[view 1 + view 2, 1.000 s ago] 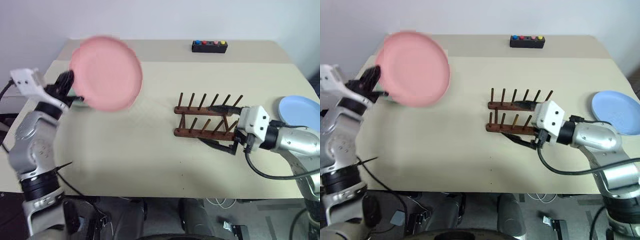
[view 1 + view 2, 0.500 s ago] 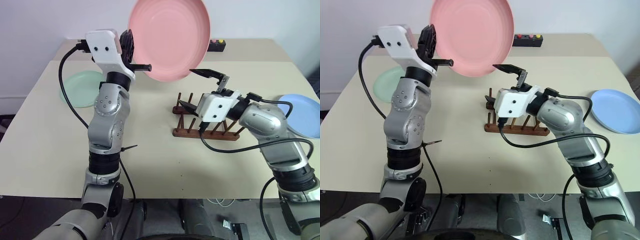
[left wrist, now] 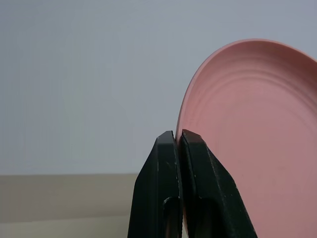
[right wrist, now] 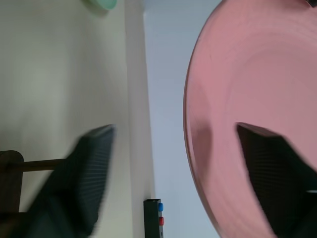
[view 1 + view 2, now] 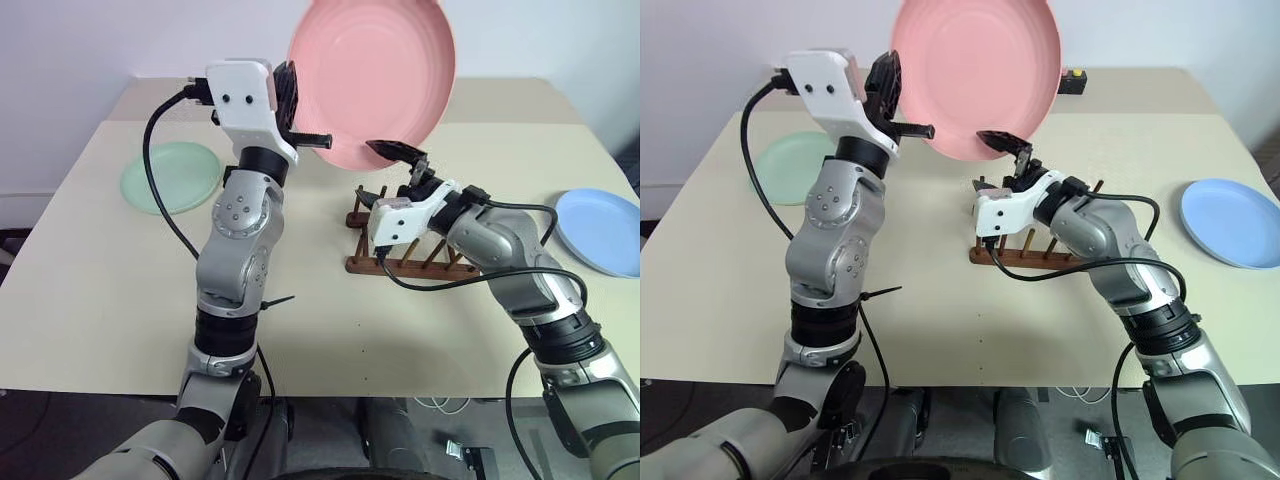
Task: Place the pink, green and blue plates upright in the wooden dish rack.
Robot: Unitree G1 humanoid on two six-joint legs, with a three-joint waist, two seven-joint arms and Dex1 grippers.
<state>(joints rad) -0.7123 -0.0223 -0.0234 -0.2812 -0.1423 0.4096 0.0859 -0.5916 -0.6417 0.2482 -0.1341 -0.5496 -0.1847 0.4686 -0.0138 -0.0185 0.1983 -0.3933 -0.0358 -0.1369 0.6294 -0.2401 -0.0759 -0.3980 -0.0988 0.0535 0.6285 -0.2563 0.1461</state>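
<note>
The pink plate (image 5: 372, 80) stands upright, high above the table, and my left gripper (image 3: 178, 144) is shut on its left rim. From below, my right gripper (image 5: 982, 160) is open, its two fingers (image 4: 94, 173) straddling the plate's lower rim without closing on it. Under that gripper the wooden dish rack (image 5: 412, 262) stands on the table, partly hidden by the hand, and none of its slots that show holds a plate. At the table's left the green plate (image 5: 171, 176) lies flat. At the far right the blue plate (image 5: 600, 230) lies flat.
A small black box with coloured buttons (image 5: 1077, 78) sits at the table's back edge, mostly behind the pink plate. A black cable loops from each wrist. The beige table (image 5: 100, 300) has open surface in front of the rack and on the left.
My left arm swung the pink plate to the right and up, over the rack. My right gripper left the rack, rose, rolled, and its jaws narrowed around the plate's lower rim.
</note>
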